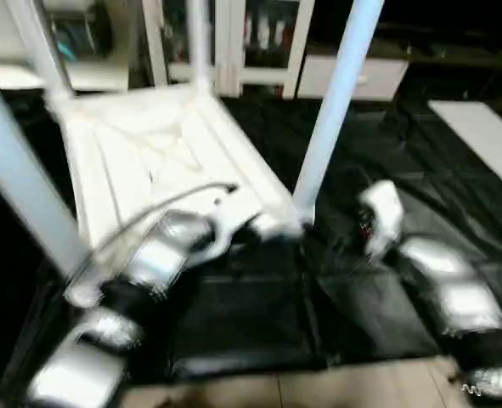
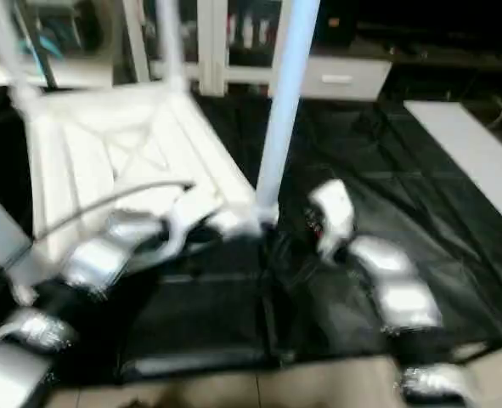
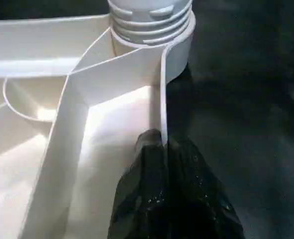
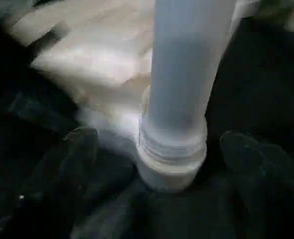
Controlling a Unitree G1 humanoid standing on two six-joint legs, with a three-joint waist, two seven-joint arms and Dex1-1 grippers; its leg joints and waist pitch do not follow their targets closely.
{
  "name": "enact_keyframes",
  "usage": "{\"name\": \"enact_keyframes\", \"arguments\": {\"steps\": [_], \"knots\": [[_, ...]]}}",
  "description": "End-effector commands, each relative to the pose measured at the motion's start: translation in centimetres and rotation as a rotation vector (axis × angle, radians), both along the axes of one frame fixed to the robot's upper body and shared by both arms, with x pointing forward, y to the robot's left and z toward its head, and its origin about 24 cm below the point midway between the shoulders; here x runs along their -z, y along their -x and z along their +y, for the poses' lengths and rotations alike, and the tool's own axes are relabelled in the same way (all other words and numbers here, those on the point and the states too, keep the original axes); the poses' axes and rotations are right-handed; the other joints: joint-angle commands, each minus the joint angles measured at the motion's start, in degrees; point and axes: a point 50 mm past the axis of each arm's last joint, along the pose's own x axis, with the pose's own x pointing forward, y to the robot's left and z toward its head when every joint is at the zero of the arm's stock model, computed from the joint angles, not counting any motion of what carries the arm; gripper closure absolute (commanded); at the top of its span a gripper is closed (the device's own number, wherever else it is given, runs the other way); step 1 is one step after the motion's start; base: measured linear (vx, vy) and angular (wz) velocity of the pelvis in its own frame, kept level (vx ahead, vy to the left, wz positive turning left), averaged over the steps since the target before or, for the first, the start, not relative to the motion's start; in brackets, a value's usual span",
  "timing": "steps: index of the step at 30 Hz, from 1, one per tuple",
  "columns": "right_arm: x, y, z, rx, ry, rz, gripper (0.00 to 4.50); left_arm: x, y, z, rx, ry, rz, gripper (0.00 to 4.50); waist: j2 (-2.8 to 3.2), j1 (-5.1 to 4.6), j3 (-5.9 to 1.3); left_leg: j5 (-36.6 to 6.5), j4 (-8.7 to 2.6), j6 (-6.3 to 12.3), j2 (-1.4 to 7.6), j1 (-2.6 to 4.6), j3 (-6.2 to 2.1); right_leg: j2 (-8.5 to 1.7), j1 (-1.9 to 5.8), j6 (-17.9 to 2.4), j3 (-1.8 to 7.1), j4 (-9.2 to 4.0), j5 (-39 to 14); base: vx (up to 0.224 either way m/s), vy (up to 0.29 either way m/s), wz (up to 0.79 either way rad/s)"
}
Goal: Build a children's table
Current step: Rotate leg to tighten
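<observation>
- My left gripper [image 3: 164,149] pinches the thin rim of the upturned children's table [image 1: 161,157]; stiff, light plastic, I'd judge.
- My right gripper [image 4: 159,149] gapes wide around the near leg [image 1: 331,110], apparently untouched; smooth tube, so grasp by the collar.

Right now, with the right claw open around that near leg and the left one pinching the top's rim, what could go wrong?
1. The near leg stands free between the right claw's spread fingers; if its threaded base isn't fully seated, it might lean or wobble.
2. The left claw pinches only the thin rim of the upturned tabletop, so a sideways pull could make it slip.
3. The right claw could knock the leg on withdrawing.
</observation>
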Motion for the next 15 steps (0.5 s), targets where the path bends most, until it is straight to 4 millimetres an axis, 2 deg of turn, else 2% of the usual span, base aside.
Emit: {"name": "enact_keyframes", "arguments": {"steps": [1,3,4,6,7,12,13,15], "knots": [[-0.3,1.0,-0.1,-0.152,0.059,0.032,0.09,1.0,1.6,-0.7,0.145,0.003,0.103,4.50,-0.28,0.09,-3.24,-9.4,-3.36,4.40,0.37,0.78,0.26,-1.73,2.72,-13.5,1.34,-3.52,-3.8,0.000,0.000,0.00],[-0.5,1.3,-0.5,-0.187,0.078,0.047,0.09,0.9,1.8,-0.4,0.171,-0.001,0.114,4.50,-0.25,0.02,-3.02,-11.5,-3.59,3.29,0.46,0.92,0.31,-1.74,2.30,-13.2,1.42,-3.87,-7.3,0.000,0.000,0.00],[-0.7,1.7,-1.0,-0.229,0.098,0.070,0.09,0.6,2.3,-0.2,0.220,0.005,0.135,4.50,-0.26,0.16,-3.09,-12.4,-3.67,2.75,0.61,0.99,0.11,-1.82,2.46,-12.9,1.33,-3.85,-8.3,0.000,0.000,0.00],[-1.0,1.9,-1.5,-0.262,0.111,0.095,0.09,0.2,2.9,0.0,0.298,0.027,0.156,4.50,-0.31,0.15,-3.08,-11.7,-3.67,2.67,0.59,0.93,0.20,-1.86,2.39,-13.0,1.46,-3.69,-7.5,0.000,0.000,0.00],[-1.0,1.9,-1.5,-0.262,0.111,0.095,0.09,0.2,2.9,0.0,0.299,0.028,0.157,4.50,-0.07,0.15,-3.07,-11.7,-3.70,2.61,0.61,1.08,0.20,-1.83,2.29,-13.2,1.48,-3.72,-7.2,0.000,0.000,0.00],[-0.7,1.8,-0.2,-0.335,0.139,0.102,0.09,-0.1,3.9,-0.3,0.387,0.039,0.215,4.50,-0.03,0.18,-3.16,-11.2,-3.53,2.16,0.50,1.10,0.37,-1.77,2.26,-14.0,1.47,-3.49,-5.8,0.000,0.000,0.00],[-0.5,1.8,0.3,-0.361,0.151,0.104,0.09,-0.1,3.9,-0.4,0.392,0.036,0.214,4.50,0.31,0.20,-3.22,-11.2,-3.53,1.99,0.48,1.14,0.37,-1.75,2.28,-14.0,1.49,-3.50,-5.3,0.000,0.000,0.00],[-0.2,1.7,0.8,-0.376,0.167,0.101,0.09,0.0,3.9,-0.5,0.392,0.031,0.208,4.50,0.20,0.16,-3.25,-10.7,-3.49,1.76,0.45,1.02,0.33,-1.66,2.33,-14.1,1.44,-3.32,-4.4,0.000,0.000,0.00]]}}
